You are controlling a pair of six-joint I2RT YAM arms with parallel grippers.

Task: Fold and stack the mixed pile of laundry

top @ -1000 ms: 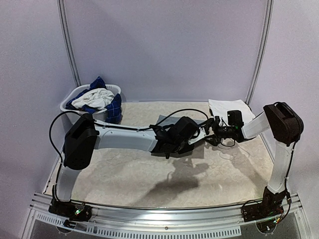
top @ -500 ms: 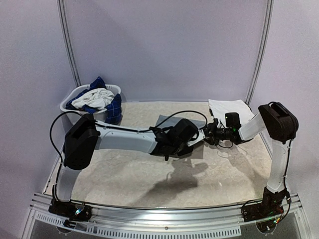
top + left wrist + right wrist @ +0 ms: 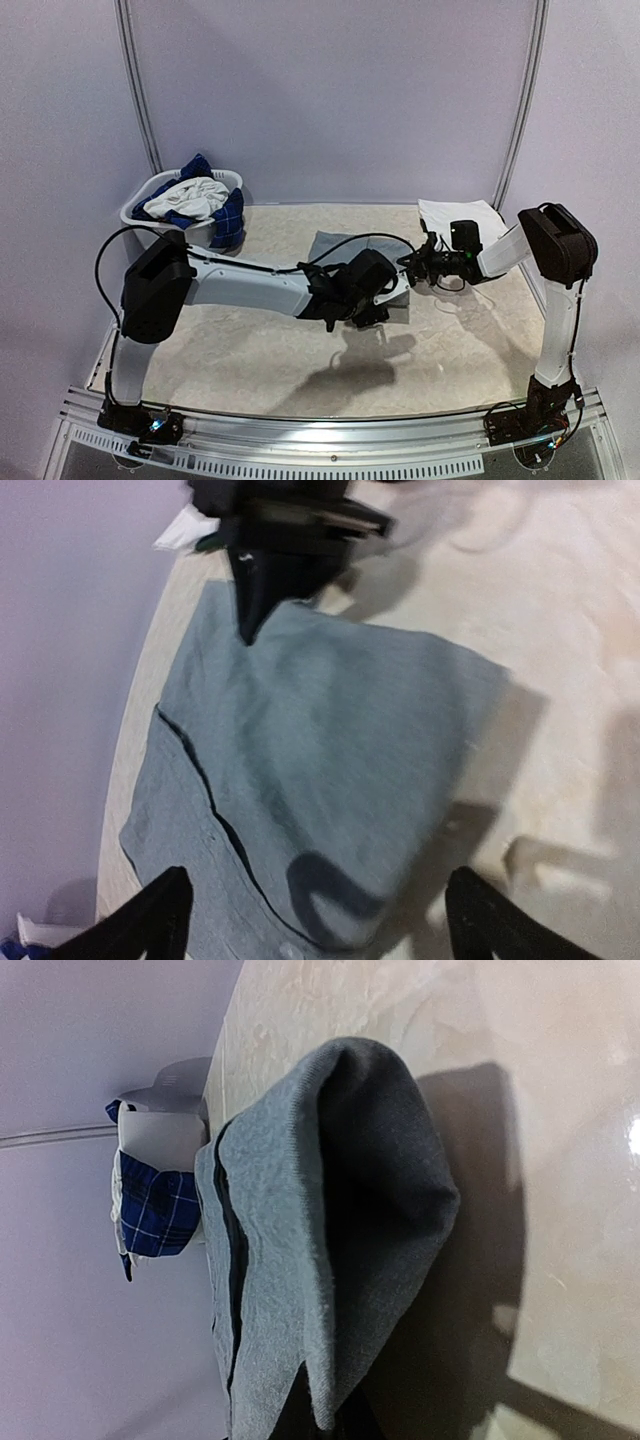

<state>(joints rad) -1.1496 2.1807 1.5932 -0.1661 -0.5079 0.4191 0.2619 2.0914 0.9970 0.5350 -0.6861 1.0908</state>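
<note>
Two layers of plain grey T-shirt lie folded (dark seam between), one edge pinched in the right gripper, left gripper spread wide.

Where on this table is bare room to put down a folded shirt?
Bare: the near half of the table, and the strip between the basket and the grey T-shirt. Crowded: the middle, where left claw and right claw meet at that shirt; a white cloth lies back right.
</note>
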